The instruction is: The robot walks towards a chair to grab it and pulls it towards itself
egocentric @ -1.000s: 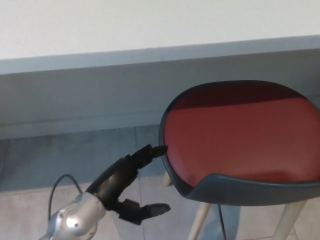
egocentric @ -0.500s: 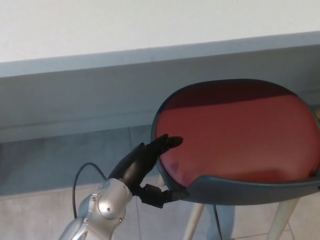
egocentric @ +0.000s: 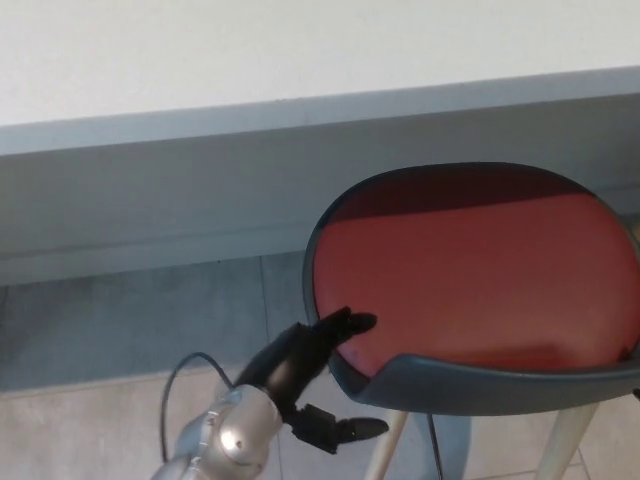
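The chair (egocentric: 470, 280) has a red seat pad in a dark grey shell (egocentric: 480, 385) and stands on pale legs (egocentric: 562, 442) at the right of the head view. My left hand (egocentric: 300, 372) comes in from the bottom left at the seat's front left corner. Its fingers (egocentric: 345, 325) lie over the rim onto the red pad, and the thumb (egocentric: 345, 431) sticks out below the shell with a gap to it. The hand straddles the rim, open and not clamped. My right hand is out of sight.
A white surface with a grey-blue edge (egocentric: 200, 120) runs across the top, just behind the chair. Below it is a grey panel (egocentric: 150, 210), then pale floor tiles (egocentric: 70, 430). A thin black cable (egocentric: 185, 365) loops from my left wrist.
My left hand has reached right from beside the seat onto its front left rim, then slid down along it toward me. The view shifted slightly; the chair looks barely moved.
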Robot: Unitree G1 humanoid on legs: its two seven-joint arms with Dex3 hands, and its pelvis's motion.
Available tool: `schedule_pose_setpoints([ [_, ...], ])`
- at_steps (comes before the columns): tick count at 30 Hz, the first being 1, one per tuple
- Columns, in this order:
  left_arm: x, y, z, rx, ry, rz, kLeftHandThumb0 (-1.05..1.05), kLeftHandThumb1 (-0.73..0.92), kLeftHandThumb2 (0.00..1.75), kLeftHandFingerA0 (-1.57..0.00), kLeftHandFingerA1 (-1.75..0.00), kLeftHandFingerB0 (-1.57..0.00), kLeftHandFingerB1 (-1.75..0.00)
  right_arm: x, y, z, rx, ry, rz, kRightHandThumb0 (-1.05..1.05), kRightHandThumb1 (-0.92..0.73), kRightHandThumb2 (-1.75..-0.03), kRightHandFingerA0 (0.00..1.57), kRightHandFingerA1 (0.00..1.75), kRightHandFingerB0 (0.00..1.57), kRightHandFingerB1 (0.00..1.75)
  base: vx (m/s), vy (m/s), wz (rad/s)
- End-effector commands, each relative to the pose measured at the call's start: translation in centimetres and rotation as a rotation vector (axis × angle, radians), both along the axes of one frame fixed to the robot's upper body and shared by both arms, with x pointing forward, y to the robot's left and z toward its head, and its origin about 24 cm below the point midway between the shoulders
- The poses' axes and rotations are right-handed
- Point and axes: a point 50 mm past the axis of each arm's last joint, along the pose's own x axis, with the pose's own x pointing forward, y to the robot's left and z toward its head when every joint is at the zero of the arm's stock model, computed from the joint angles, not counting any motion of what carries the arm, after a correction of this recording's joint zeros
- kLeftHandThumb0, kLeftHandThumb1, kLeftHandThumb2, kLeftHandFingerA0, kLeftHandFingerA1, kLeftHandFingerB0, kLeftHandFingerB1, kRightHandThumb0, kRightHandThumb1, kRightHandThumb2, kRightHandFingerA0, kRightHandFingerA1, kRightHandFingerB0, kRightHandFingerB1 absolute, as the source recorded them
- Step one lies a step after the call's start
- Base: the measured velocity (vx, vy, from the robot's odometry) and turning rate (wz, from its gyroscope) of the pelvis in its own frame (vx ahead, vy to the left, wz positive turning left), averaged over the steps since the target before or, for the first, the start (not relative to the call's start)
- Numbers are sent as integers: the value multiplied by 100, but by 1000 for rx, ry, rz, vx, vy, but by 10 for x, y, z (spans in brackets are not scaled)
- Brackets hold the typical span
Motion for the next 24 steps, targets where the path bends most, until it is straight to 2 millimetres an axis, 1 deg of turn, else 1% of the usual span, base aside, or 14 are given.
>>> schedule_pose_setpoints([
  [1, 5, -15, 0, 11, 57, -21, -73, 42, 86, -2, -36, -10, -35, 0, 18, -10, 20, 43, 81, -71, -47, -55, 22, 40, 11, 31, 0, 0, 0],
  [3, 7, -22, 2, -7, 44, -38, -74, 43, 87, -2, -39, -10, -35, 2, 18, -9, 21, 37, 80, -69, -37, -80, 16, 49, 3, 39, 0, 0, 0],
  [4, 12, -33, 7, -6, 26, -58, -38, 13, 83, -4, -55, 0, -49, 6, 19, -6, 9, 25, 95, -73, -47, -55, 22, 42, 12, 32, 0, 0, 0],
  [5, 18, -49, 16, -2, -2, -88, -38, 13, 83, -4, -55, 0, -49, 11, 22, -2, -8, 6, 117, -73, -47, -55, 22, 42, 12, 32, 0, 0, 0],
  [6, 21, -49, 18, -2, -4, -75, -38, 14, 83, -5, -55, 0, -49, 14, 26, -1, -9, -7, 140, -74, -39, -81, 16, 50, 4, 38, 0, 0, 0],
  [8, 25, -51, 20, -5, -10, -71, -38, 13, 83, -5, -55, 0, -49, 16, 26, 1, -8, -15, 148, -75, -47, -56, 20, 45, 12, 32, 0, 0, 0],
  [11, 30, -56, 24, -9, -20, -67, -38, 13, 83, -5, -55, 0, -49, 18, 25, 4, -6, -25, 157, -75, -47, -56, 20, 45, 12, 32, 0, 0, 0],
  [12, 35, -61, 30, -21, -55, -58, -83, 49, 56, -11, -54, -15, -31, 20, 25, 7, -17, -38, 166, -58, -36, -72, 17, 50, 8, 42, 0, 0, 0],
  [13, 43, -69, 41, -49, -102, -42, -38, 13, 83, -5, -55, 0, -49, 24, 25, 11, -31, -59, 180, -56, -35, -71, 17, 50, 8, 42, 0, 0, 0],
  [14, 43, -71, 42, -63, -94, -37, -38, 13, 83, -5, -55, 0, -49, 23, 25, 11, -28, -59, 180, -56, -35, -71, 17, 50, 8, 42, 0, 0, 0],
  [15, 43, -71, 42, -60, -96, -35, -77, 47, 56, -11, -52, -17, -31, 24, 26, 11, -29, -58, 183, -51, -35, -69, 17, 49, 9, 42, 0, 0, 0],
  [20, 31, -76, 27, -69, -77, -17, -75, 50, 56, -21, -54, -20, -33, 27, 33, 12, -75, -82, 213, -36, -33, -87, 27, 59, 5, 48, 0, 0, 0],
  [21, 25, -78, 20, -58, -68, -13, -75, 40, 80, -27, -60, -13, -43, 27, 35, 12, -80, -92, 215, -60, -50, -56, 42, 47, 20, 33, 0, 0, 0],
  [24, 23, -79, 17, -52, -68, -9, -75, 40, 80, -27, -60, -13, -43, 27, 36, 12, -82, -95, 215, -60, -50, -56, 42, 47, 20, 33, 0, 0, 0],
])
